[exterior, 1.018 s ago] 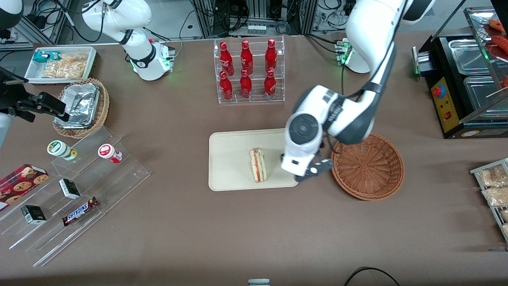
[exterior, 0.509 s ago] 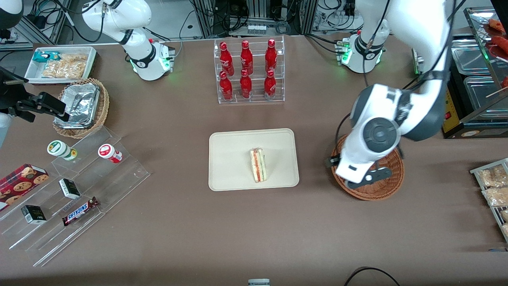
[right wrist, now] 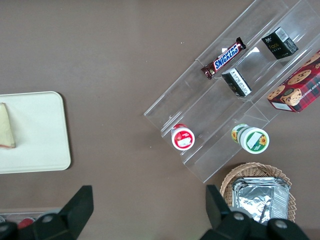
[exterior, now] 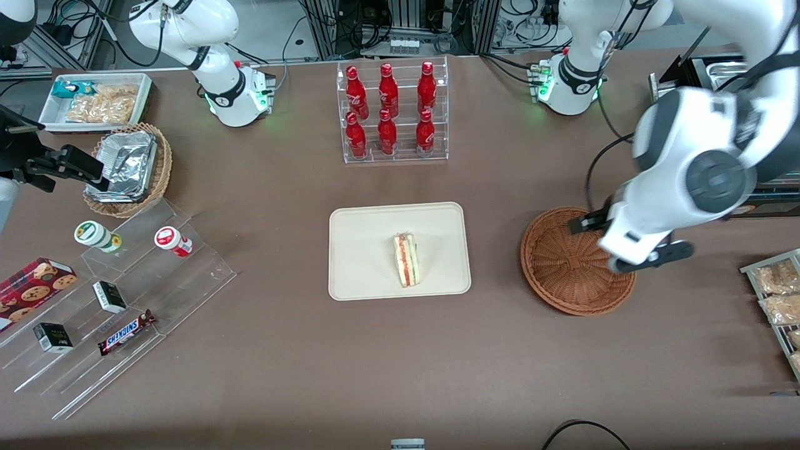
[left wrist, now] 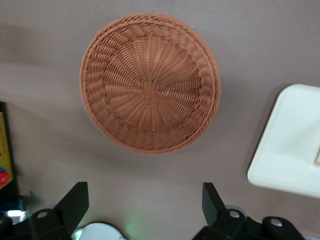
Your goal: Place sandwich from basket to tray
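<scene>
I see the sandwich (exterior: 407, 260) lying on the tray (exterior: 369, 231), the basket (exterior: 565, 269) empty. My pincer (left wrist: 145, 202) hangs spread and empty above the basket's edge. The sandwich looks soft, light and crushable; I'd pinch its bread faces gently.

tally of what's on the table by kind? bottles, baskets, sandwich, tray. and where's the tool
Red bottles: 6, in the clear rack
Wicker baskets: 2, the reddish-brown basket and the tan basket holding foil
Sandwich: 1, on the tray
Tray: 1
Total: 10
The tool is open, holds nothing, and hangs above the table beside the reddish-brown basket.
</scene>
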